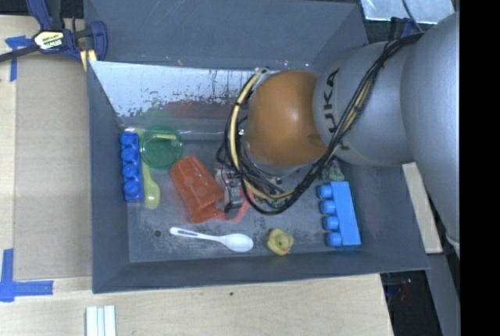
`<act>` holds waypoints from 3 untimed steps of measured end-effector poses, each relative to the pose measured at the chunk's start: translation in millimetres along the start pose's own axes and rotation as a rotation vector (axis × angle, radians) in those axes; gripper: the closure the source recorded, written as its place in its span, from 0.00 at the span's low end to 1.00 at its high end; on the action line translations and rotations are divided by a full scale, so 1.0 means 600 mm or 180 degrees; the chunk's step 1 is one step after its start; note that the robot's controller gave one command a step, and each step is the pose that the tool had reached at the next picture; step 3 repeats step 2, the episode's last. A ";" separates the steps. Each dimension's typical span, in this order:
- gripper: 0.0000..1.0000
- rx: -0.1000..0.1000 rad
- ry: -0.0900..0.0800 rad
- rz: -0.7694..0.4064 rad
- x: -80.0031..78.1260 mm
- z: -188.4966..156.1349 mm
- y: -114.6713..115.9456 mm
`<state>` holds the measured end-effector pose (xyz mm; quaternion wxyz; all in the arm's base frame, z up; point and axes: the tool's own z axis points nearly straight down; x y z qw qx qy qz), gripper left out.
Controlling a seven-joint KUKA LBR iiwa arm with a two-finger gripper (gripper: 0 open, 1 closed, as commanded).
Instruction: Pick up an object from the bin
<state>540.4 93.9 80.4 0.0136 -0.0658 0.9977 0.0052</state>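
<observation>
Along the near wall of the grey bin (109, 241) a white spoon (215, 237) is laid flat, bowl to the right. A small yellowish lump (280, 241) is seen near that bowl, apart from it.

Just behind the spoon, in the middle of the floor, a red-orange plastic cup is laid aslant. The gripper (233, 200) is set low at this cup's right end, touching or just beside it, so this is taken as the task's thing. Whether the jaws are spread, pressed together or pinching the cup cannot be told, as they are masked by looped cables.

The cup is judged to be light and not fragile. Whether it is stiff or soft cannot be told. Its sides look plain and a little smooth, so a hold across the narrow width near the middle is judged safest. A grip at the very end may let it swing or slip.

A blue studded brick (340, 214) is laid to the right, and another blue brick (130, 166) by the left wall, with a yellow-green piece (150, 191) beside it. A green round cup (162, 148) is set further back.

Beyond these, the arm is bent steeply down from the right, its orange wrist cover (281, 119) held above the bin's middle
</observation>
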 end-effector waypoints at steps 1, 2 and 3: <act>1.00 0.0008 0.0033 -0.0135 0.031 -0.092 0.032; 1.00 0.0008 0.0032 -0.0175 0.042 -0.219 0.043; 1.00 0.0008 0.0032 -0.0175 0.042 -0.219 0.043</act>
